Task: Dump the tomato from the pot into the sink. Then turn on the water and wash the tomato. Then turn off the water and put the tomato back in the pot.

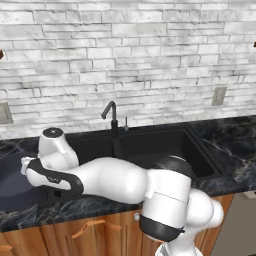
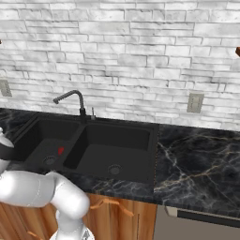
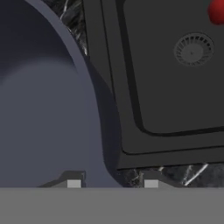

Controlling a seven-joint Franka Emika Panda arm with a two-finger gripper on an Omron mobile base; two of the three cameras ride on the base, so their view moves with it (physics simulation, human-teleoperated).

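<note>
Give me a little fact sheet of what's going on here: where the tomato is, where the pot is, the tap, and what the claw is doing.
tomato: in the sink's left basin, beside the drain
pot: on the counter left of the sink, looks empty
sink: black, two basins
faucet: no water visible
claw: open, fingertips straddling the pot's rim
stage: tomato dumped, not yet washed

Pot (image 3: 39, 109) wall between end-effector fingers

The small red tomato (image 2: 61, 150) lies in the left basin of the matte black sink (image 2: 140, 150), at about 1 o'clock from that basin's drain. The wide blue-grey pot (image 3: 39, 109) stands upright, just beside the sink at 9 o'clock.
</note>
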